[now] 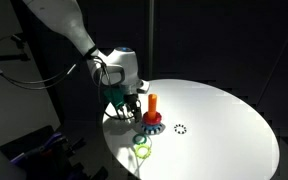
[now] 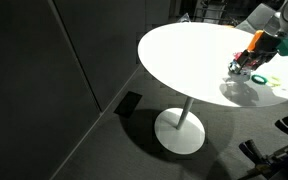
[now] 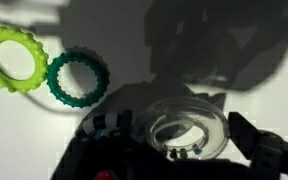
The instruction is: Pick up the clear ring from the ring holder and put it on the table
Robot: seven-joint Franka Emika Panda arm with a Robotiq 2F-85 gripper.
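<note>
Dark room, black panelled wall [image 2: 54, 60], dull grey floor [image 2: 94, 145]

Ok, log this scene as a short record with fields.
gripper: fingers spread either side of the clear ring; gripping it
clear ring: off the peg, between the fingers; lifted
ring holder: upright, beside the gripper
loose rings: yellow-green ring and teal ring, side by side, flat
table: round, white

No legible text, label, brand, number or sign in any view. Surfaces too small, dark or blurred to read anything.
</note>
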